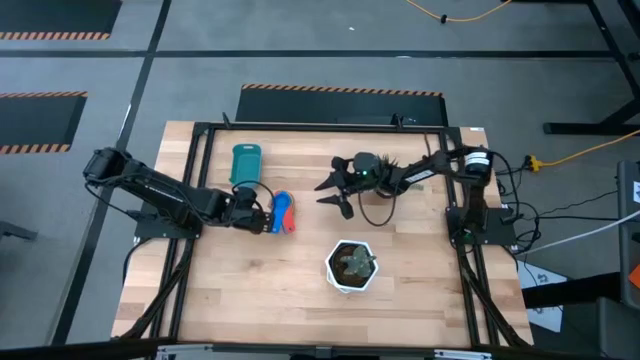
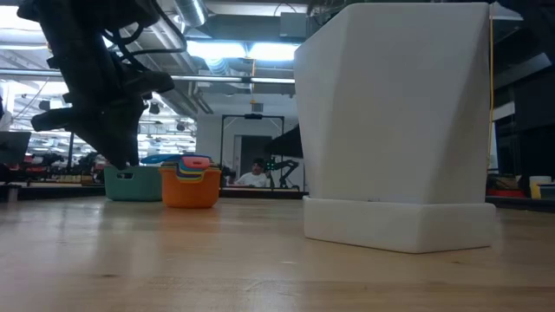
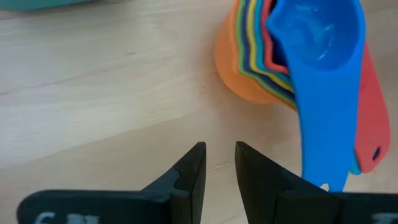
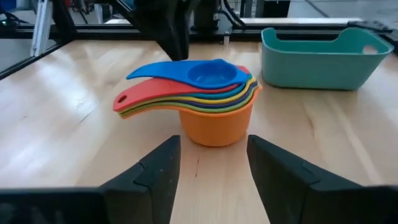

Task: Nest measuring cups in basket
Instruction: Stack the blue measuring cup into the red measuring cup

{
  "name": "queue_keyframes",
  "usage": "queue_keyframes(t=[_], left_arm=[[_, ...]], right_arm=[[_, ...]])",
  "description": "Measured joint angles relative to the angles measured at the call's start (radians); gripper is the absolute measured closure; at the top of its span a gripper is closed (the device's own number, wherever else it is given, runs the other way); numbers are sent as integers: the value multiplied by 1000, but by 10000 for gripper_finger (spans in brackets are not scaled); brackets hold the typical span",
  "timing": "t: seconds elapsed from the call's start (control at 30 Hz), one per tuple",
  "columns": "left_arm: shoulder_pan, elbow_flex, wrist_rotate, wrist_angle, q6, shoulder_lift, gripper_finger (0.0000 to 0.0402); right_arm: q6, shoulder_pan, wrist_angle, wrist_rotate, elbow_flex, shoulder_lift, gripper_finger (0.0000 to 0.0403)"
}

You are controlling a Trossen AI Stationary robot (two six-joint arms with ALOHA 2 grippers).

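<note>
The measuring cups (image 4: 214,99) stand nested in one stack on the table, the orange one at the bottom and a blue one on top, with their handles (image 3: 329,124) fanned out to one side. The teal basket (image 1: 246,165) stands just beyond them toward the far edge. My left gripper (image 3: 219,146) points down beside the stack on its left, slightly open with only bare wood in the gap. My right gripper (image 4: 213,140) hangs low to the right of the stack (image 1: 283,212), partly open and facing it, with nothing between its fingers.
A white hexagonal plant pot (image 1: 351,265) stands toward the near edge, right of centre, and fills much of the low view (image 2: 399,130). A dark frame (image 1: 320,126) runs round the wooden table. Bare wood lies between the stack and my right gripper.
</note>
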Motion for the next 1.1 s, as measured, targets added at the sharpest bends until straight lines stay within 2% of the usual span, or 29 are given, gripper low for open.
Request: queue_keyframes(t=[0.23, 0.47, 0.8, 1.1], left_arm=[[-1, 0, 5, 89, 7, 68, 323], [-1, 0, 10, 203, 7, 82, 323], [-1, 0, 12, 296, 7, 82, 323], [-1, 0, 7, 263, 8, 76, 323]], right_arm=[[53, 49, -1, -38, 135, 136, 212], [52, 95, -30, -44, 224, 214, 212], [49, 141, -42, -35, 268, 224, 212], [51, 152, -47, -34, 267, 224, 212]])
